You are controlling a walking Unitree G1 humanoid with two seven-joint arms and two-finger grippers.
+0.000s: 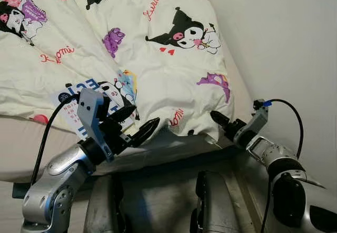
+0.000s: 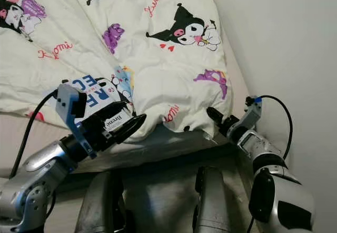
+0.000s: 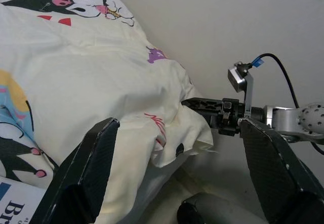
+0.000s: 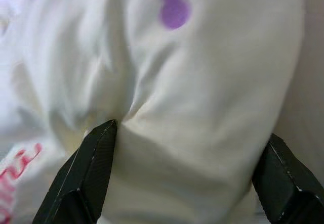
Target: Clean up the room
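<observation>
now the right gripper meets the duvet (image 1: 174, 70) edge, the left hovers above it — right gripper (image 4: 177, 178) spread (fabric between fingers), left gripper (image 3: 177, 183) apart.

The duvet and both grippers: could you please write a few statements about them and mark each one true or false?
1. The duvet is cream with cartoon characters printed on it. True.
2. The right gripper is at the duvet's corner near the wall, fingers open. True.
3. The left gripper is raised high above the bed, far from the duvet. False: it hovers above the duvet's front edge, fingers open.
4. A printed paper with blue letters lies on the duvet by the left gripper. True.
5. The duvet is folded into a neat square. False: it lies spread and rumpled across the mattress.
</observation>
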